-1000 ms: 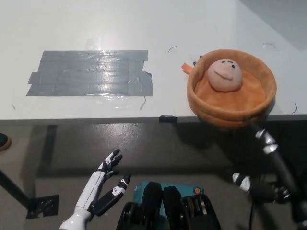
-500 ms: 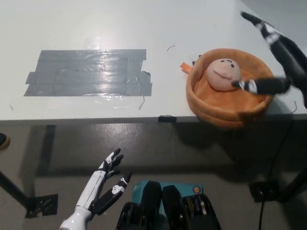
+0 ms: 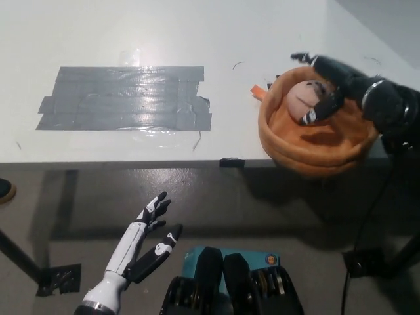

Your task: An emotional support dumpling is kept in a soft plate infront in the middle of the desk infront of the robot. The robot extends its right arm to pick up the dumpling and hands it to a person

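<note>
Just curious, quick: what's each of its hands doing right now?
Left hand: open, holding nothing, in front of the desk edge.
Right hand: open over the dumpling, not yet closed around it.

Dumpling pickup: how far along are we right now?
Done: the right hand has reached the orange plate. In hand: its open fingers reach over the dumpling, which sits in the plate, not yet lifted. Left: grasp, lift and pass it over; no person in view. The left hand rests open in front of the desk.
</note>
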